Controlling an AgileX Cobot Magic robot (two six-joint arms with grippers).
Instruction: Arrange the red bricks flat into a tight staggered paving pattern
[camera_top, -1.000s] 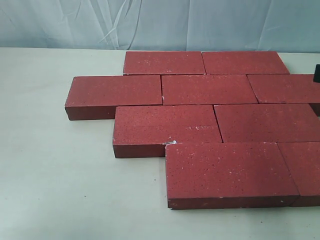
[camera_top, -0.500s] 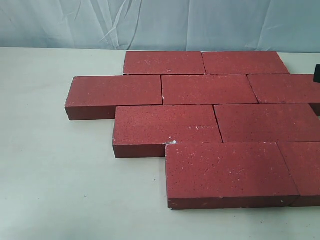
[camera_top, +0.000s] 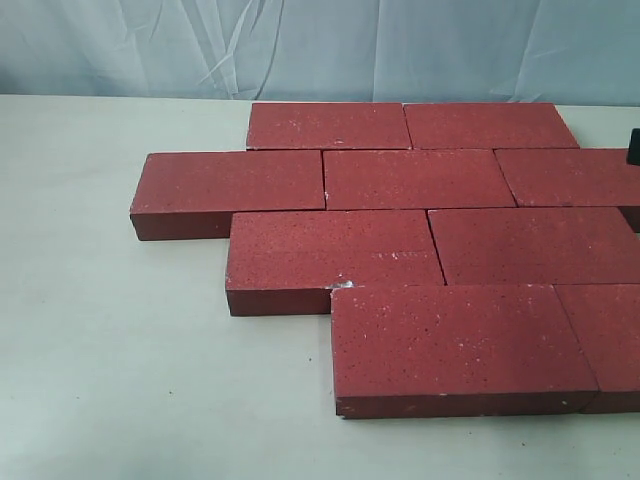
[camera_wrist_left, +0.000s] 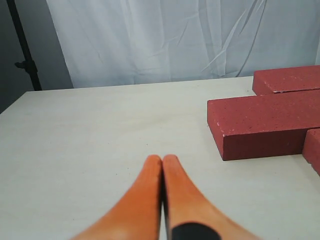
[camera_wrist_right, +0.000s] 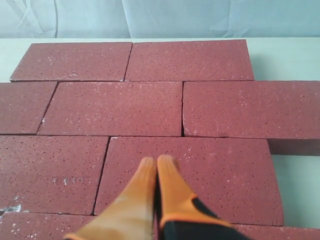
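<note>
A pale cream tabletop (camera_top: 120, 380) fills the exterior view, with a wrinkled white cloth backdrop (camera_top: 150, 45) behind it.

On the right half of the table lie the red bricks (camera_top: 420, 180): flat, rectangular, dark-red pavers with a grainy, speckled face. I count nine, in four rows. Each row is offset from the next and the joints look closed. One brick at the front right is cut off by the picture's edge. The end brick of the second row (camera_top: 230, 180) juts furthest left, its end face bare.

The left gripper (camera_wrist_left: 161, 160) has its orange fingers pressed together and grips nothing. It hangs over bare table, near that jutting brick's end.

The right gripper (camera_wrist_right: 156, 161) is likewise pinched closed and empty. It sits above the paved field; it does not touch the surface.

A small white chip (camera_top: 343, 285) marks the back left corner of the nearest brick.

I judge these bricks heavy, rigid and rough, so they should not slip, though the corners may crumble. To adjust one, I would push flat against a side or end face, low down. To lift one, I would grip across the short width at mid-length.
</note>
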